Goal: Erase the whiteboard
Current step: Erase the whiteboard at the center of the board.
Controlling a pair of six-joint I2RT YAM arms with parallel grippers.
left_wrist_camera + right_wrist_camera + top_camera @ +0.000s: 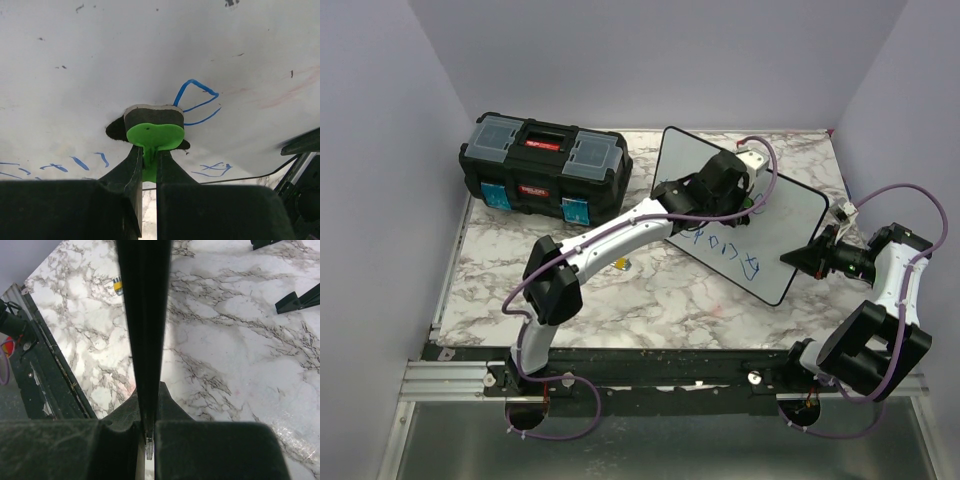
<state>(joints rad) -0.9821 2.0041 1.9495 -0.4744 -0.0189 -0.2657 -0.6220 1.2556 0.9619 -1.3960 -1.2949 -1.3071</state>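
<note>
The whiteboard (788,212) lies tilted across the right half of the marble table, with blue lettering (728,245) along its near part. My left gripper (744,206) is over the board, shut on the stem of a green eraser (154,131) whose felt pad presses on the white surface (150,50), just left of a blue scribble (198,97). My right gripper (812,258) is shut on the board's right rim, which shows edge-on as a black bar (145,315) between the right gripper's (148,410) jaws.
A black toolbox (542,168) with red labels stands at the back left. A small yellow object (623,264) lies on the marble near the left arm. Black board feet (297,299) show in the right wrist view. A metal rail (620,365) runs along the near edge.
</note>
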